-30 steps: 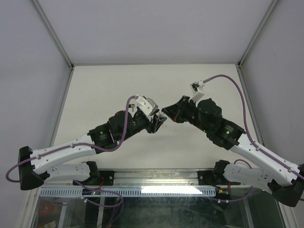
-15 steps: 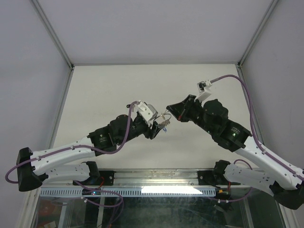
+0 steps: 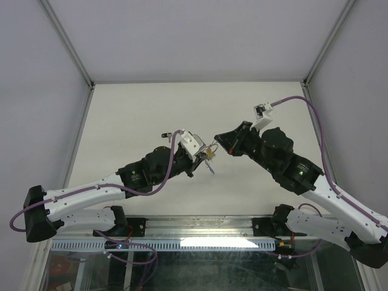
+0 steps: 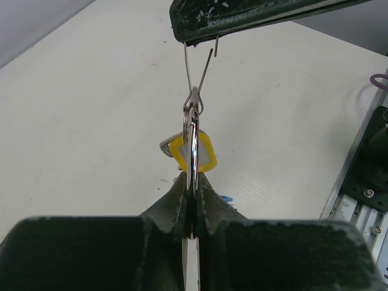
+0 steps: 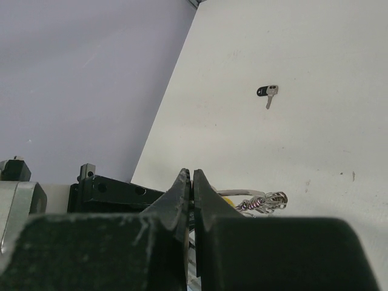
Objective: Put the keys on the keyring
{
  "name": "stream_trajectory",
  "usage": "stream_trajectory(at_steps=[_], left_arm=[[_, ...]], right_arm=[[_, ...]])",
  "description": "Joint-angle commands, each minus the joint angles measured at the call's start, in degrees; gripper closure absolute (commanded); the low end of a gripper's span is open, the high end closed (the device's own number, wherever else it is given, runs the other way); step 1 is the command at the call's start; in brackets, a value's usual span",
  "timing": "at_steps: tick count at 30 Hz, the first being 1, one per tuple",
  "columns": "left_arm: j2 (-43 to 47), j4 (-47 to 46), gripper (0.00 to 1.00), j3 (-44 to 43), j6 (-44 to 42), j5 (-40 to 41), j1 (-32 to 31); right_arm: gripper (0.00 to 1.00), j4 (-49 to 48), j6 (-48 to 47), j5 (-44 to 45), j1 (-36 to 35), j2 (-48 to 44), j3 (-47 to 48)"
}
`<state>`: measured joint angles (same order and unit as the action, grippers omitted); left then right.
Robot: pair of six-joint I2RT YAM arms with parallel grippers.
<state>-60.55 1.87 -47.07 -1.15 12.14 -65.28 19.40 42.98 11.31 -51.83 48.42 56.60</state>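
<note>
In the left wrist view my left gripper is shut on a bright steel ring seen edge-on, held in the air. The key with the yellow tag hangs on that ring. A twisted joint links the ring to the keyring, a thin wire loop running up into my right gripper's fingers. The right gripper is shut on that wire. A blue bit shows beside the right finger. From above, both grippers meet over the table's middle.
A small key with a dark head lies alone on the white table. Grey walls and metal posts close in the table on three sides. The arm bases sit on the rail at the near edge.
The left gripper was open half a second ago and has now shut on the steel ring, reaching a little lower. The right arm has drawn slightly to the right.
</note>
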Motion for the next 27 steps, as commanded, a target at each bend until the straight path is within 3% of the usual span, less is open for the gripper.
stream_trajectory(at_steps=[1,2,5,8,13,19,26,27], left_arm=[[1.2,-1.3,1.00,-1.9,0.5,1.9,-0.3],[1.4,-0.6,1.00,-2.0,0.7,2.0,-0.2],[1.6,1.8,1.00,-3.1,1.6,1.9,-0.2],[1.2,3.7,1.00,-4.0,4.2,0.9,1.2],[-0.8,4.7,1.00,-4.8,10.5,-10.6,9.7],[-5.7,9.8,1.00,-8.8,11.8,-10.5,13.4],[-10.1,11.0,1.00,-9.5,14.0,-15.8,17.7],[-11.5,10.9,1.00,-10.0,13.8,-16.1,17.7]], right_arm=[[1.00,-2.4,-2.8,4.9,0.0,-1.8,1.5],[0.99,-2.2,-3.7,6.5,0.0,-1.8,1.2],[0.69,-0.4,-8.6,12.4,0.0,-1.2,1.2],[0.52,4.4,-13.6,19.2,0.0,0.2,3.1],[0.47,6.5,-15.9,22.0,0.0,-0.7,2.8],[0.39,5.4,-16.9,20.8,0.0,-1.9,1.4],[0.02,6.0,-19.4,16.3,0.0,-2.6,3.1],[0.01,5.1,-21.3,15.8,0.0,-3.5,2.7]])
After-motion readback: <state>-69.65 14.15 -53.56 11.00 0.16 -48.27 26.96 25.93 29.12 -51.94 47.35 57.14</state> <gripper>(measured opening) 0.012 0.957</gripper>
